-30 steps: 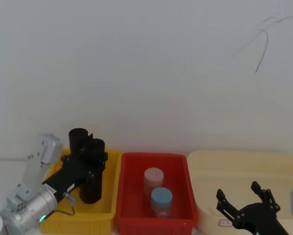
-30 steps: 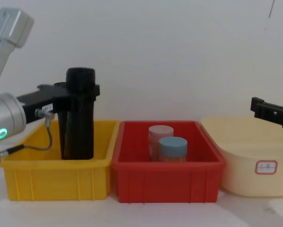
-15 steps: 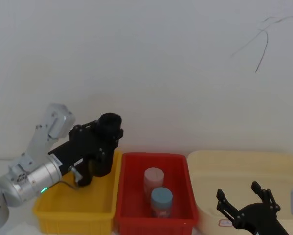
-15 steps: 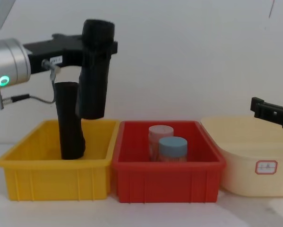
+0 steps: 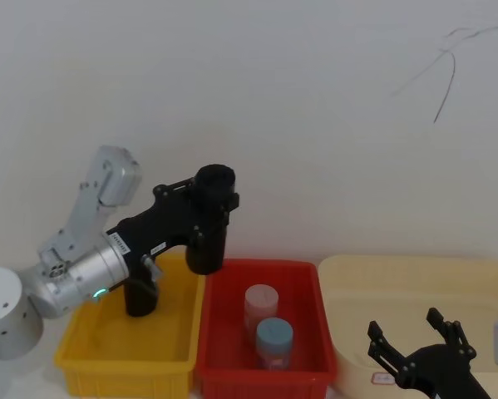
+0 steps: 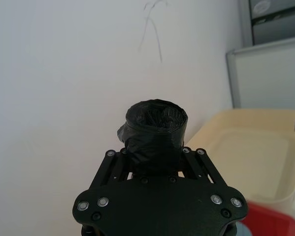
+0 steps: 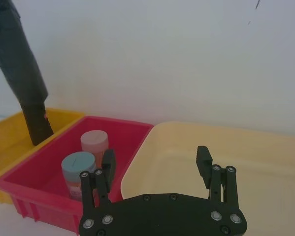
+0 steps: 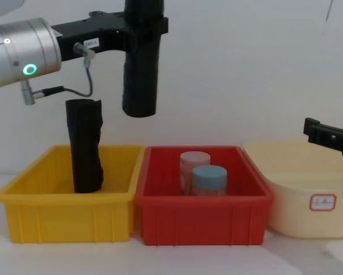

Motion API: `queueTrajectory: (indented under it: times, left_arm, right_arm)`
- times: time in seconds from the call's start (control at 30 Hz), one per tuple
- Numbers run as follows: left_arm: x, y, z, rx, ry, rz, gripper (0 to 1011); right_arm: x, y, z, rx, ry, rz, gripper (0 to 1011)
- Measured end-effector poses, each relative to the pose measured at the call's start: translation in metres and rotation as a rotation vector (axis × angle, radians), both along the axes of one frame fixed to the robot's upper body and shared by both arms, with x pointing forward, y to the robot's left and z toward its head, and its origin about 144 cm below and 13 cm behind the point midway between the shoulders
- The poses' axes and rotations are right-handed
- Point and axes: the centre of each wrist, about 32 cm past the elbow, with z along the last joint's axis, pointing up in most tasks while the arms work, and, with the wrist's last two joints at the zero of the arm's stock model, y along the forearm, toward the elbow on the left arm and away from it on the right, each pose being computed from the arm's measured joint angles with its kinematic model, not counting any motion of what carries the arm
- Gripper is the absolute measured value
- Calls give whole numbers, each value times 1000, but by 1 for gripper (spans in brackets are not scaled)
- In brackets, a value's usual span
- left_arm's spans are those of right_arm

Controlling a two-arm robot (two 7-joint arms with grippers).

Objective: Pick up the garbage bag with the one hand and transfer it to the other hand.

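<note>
The garbage bag, a tall smooth black roll, hangs upright in the air above the seam between the yellow and red bins. My left gripper is shut on its upper end. From the head view the garbage bag and left gripper stand at the back left corner of the red bin. In the left wrist view the garbage bag rises between the left gripper prongs. My right gripper stays low at the right, open, over the cream tub; the right gripper holds nothing.
A yellow bin holds a shorter, bumpy black roll. The red bin holds a pink-lidded jar and a blue-lidded jar. A cream tub sits at the right. A white wall stands close behind.
My left gripper has lifted the garbage bag up out of the yellow bin and carried it to the right. The shorter roll stays in the bin. The right arm has not moved.
</note>
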Motion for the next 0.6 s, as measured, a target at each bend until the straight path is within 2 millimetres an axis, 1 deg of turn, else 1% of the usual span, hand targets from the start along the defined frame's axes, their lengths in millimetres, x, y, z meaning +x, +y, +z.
queueTrajectory:
  times: [0.3, 0.5, 0.6]
  left_arm:
    - [19, -20, -5, -80, 32, -87, 386]
    - [26, -32, -7, -111, 53, -130, 386]
    - [30, -42, -9, -127, 70, -162, 386]
  right_arm:
    - [0, 0, 0, 0, 0, 0, 1001]
    - [0, 0, 0, 0, 0, 0, 1001]
    - [0, 0, 0, 0, 0, 0, 1001]
